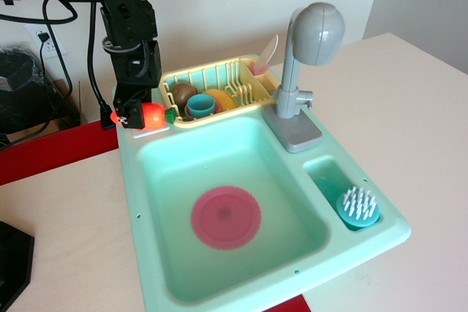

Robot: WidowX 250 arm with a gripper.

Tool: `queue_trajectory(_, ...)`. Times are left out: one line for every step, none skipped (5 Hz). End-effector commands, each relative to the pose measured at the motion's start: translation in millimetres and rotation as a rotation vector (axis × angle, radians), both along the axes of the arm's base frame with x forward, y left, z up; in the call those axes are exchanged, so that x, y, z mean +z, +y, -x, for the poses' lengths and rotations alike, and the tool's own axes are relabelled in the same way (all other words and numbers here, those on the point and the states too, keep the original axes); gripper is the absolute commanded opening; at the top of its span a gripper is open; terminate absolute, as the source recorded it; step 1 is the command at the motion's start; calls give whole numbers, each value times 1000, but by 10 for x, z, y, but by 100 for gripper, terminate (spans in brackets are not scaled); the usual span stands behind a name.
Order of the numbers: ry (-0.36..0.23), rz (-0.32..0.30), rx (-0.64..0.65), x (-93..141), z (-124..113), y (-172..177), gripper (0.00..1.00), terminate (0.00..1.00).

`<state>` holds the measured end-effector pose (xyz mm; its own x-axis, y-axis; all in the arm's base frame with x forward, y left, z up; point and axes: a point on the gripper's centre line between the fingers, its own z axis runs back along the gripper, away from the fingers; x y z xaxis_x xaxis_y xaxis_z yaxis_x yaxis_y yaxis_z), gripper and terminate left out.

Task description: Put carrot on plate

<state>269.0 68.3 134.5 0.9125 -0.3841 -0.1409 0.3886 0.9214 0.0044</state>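
Note:
The orange carrot [153, 115] with a green tip lies on the back left rim of the teal sink [146, 202], next to the yellow rack. My black gripper [131, 113] is lowered onto it. One finger [130, 109] stands in front of the carrot's middle, and orange shows on both sides of it. The other finger is hidden behind, so the grip cannot be judged. The red-pink ridged plate [226, 216] lies flat on the sink basin floor, to the front right of the carrot and lower.
A yellow dish rack [245, 85] behind the basin holds a brown round toy [182, 93], a teal cup [201, 104] and an orange-yellow dish [221, 98]. A grey faucet [307, 56] stands at the right. A teal brush [357, 205] sits in the small side compartment.

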Motion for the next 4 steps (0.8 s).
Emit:
queue_trajectory(-99,-18,-21,378,-93,-151,0,0)
queue_trajectory(-120,-12,-44,479,-173,-291,0,0)
queue_trajectory(-135,2,-70,522,-274,-489,0,0)
queue_trajectory(-125,40,-92,398,-394,-726,0,0)
